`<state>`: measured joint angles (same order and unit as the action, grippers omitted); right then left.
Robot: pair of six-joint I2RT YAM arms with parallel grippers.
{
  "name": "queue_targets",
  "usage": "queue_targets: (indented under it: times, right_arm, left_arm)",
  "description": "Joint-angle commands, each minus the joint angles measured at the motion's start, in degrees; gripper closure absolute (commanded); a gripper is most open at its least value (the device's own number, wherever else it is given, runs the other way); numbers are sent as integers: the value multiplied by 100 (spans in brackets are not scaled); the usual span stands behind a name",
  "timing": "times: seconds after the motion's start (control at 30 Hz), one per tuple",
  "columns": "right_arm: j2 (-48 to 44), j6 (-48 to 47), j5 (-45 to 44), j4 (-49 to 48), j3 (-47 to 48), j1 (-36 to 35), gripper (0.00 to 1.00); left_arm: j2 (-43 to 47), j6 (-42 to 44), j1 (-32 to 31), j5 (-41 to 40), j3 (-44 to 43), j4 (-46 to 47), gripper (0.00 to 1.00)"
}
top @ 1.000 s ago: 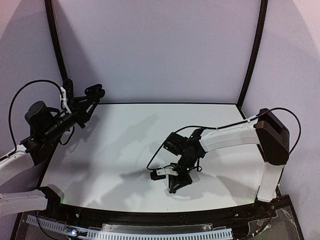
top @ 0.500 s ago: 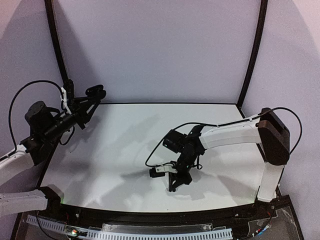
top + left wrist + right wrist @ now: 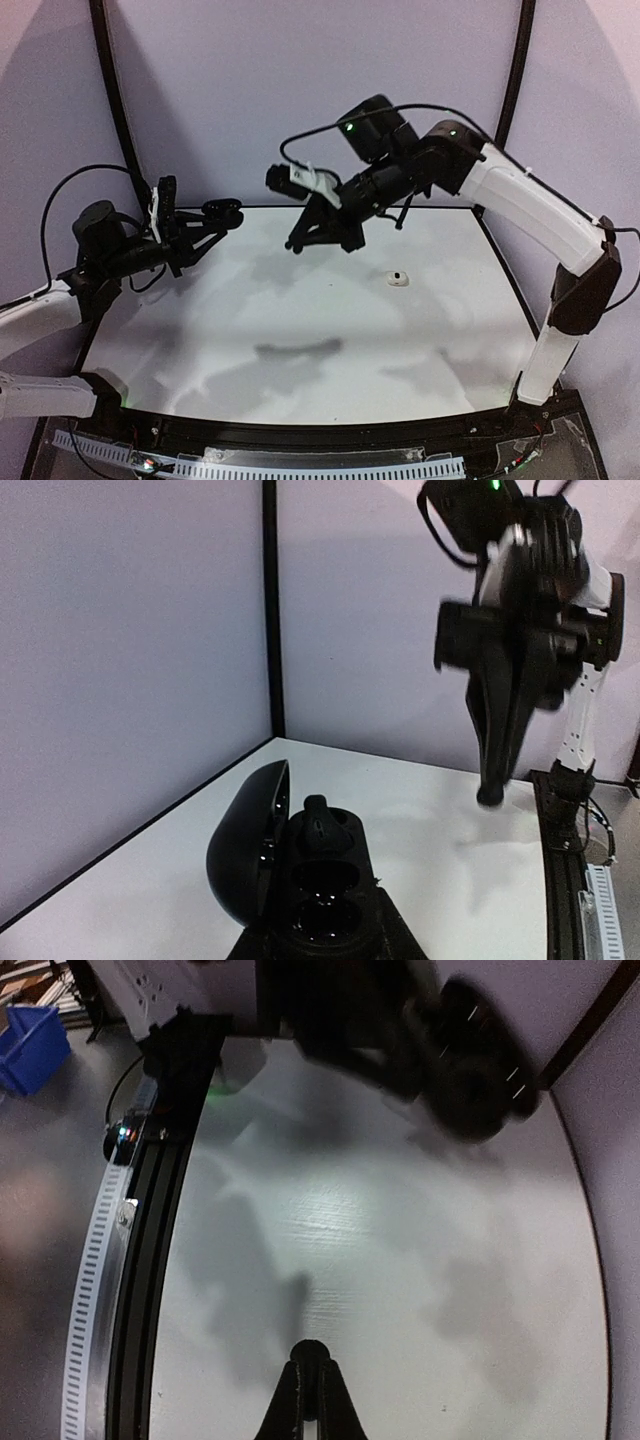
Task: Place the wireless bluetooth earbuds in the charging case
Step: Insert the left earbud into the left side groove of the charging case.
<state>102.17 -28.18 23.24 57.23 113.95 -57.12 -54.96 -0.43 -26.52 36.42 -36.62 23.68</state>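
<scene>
White table [image 3: 300, 330], matte and faintly grained, edged in black and enclosed by smooth pale lilac wall panels [image 3: 300, 100]. Right arm [image 3: 520, 200], a white shell with black joints, is raised above the far half of the table. The right gripper [image 3: 308, 1353] has its two black fingers drawn together into a narrow wedge with a rounded dark tip; whether anything is pinched there cannot be told. Left gripper [image 3: 222, 212], above the far left corner of the table, is clamped on the charging case [image 3: 320, 885], a glossy black oval shell whose domed lid [image 3: 250, 845] stands hinged open to the far side. One black earbud [image 3: 318, 822], a rounded nub, stands in the far socket of the case; the near socket [image 3: 320, 910] shows as a shiny dark hollow. The right gripper's tip hangs beyond the case and to its right, well apart from it. A small rounded white item [image 3: 398, 279] with a dark spot lies on the table right of centre; it is too small to identify.
</scene>
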Motion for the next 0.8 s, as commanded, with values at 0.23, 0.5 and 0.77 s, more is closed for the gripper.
queue_targets:
  times: [0.23, 0.5, 0.77]
  right_arm:
    - [273, 276, -949, 52, 2061, -618, 100]
    - [405, -52, -1486, -133, 2058, -1053, 100]
    - [553, -325, -1816, 119, 2013, -1247, 100]
  left_arm:
    - [-585, 911, -567, 1533, -602, -301, 99]
    - [-746, 1673, -1219, 1284, -998, -1027, 99]
    - [-854, 1932, -1354, 1154, -1330, -1467, 99]
